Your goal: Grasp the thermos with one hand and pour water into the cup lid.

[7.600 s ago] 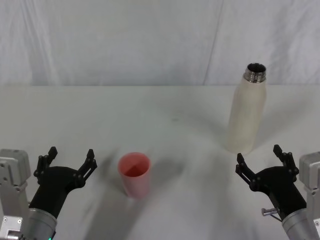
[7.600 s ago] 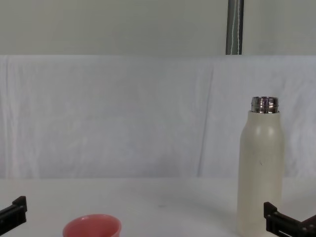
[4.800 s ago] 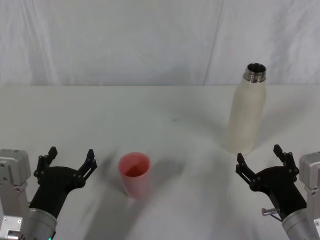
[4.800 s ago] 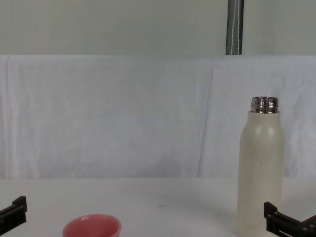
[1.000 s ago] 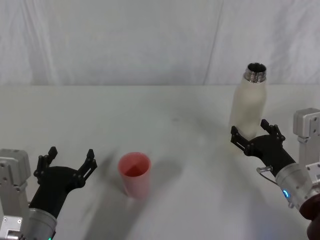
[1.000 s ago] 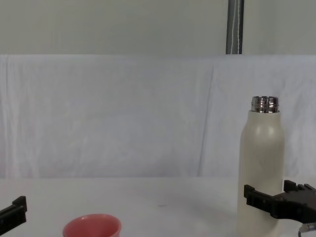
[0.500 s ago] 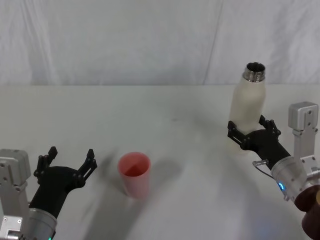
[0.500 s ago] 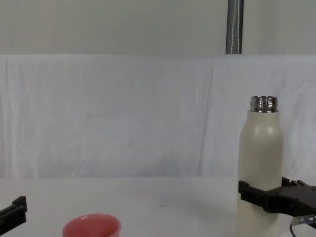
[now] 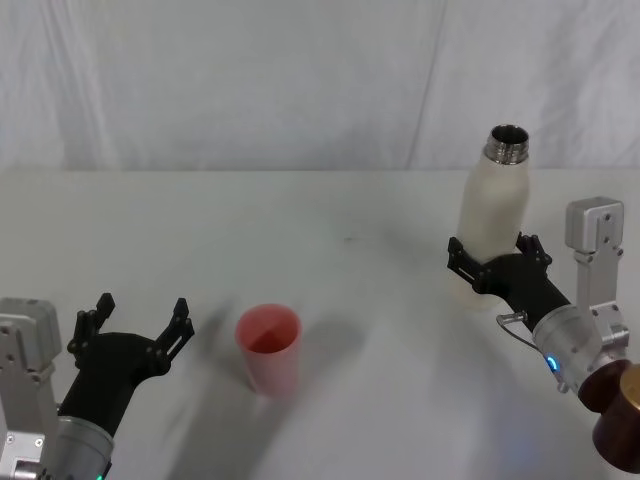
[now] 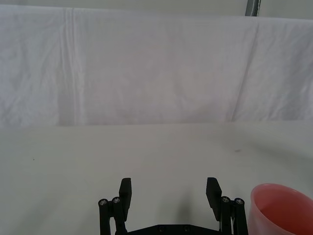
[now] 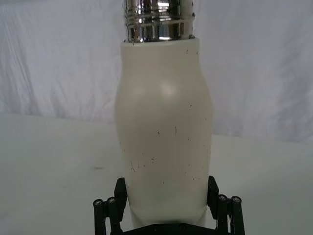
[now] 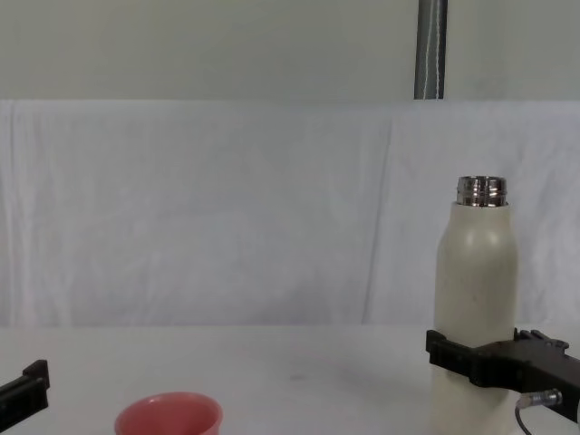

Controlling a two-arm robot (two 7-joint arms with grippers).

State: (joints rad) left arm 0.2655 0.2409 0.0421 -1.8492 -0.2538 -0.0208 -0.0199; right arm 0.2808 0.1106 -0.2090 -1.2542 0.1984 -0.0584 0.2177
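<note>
Cream thermos (image 9: 494, 220), upright at two o'clock: my right pincer (image 9: 488, 262) is straddling it, fingers apart, for lifting.

The thermos (image 12: 474, 308) stands upright at about four o'clock on the white bench (image 12: 299, 376), its steel neck open at the top. The right end effector (image 12: 494, 361) sits around the bottle's lower body, one black finger showing on each side of it; the fingers look pressed to the wall, though from here that is hard to settle. At about seven o'clock the pink rim of the cup lid (image 12: 169, 415) pokes up, well apart from the bottle. At eight o'clock the left end effector (image 12: 22, 396) shows as a black fingertip. A white cloth backdrop (image 12: 227, 208) hangs behind, with a grey pole (image 12: 430, 50) above it at one o'clock.
</note>
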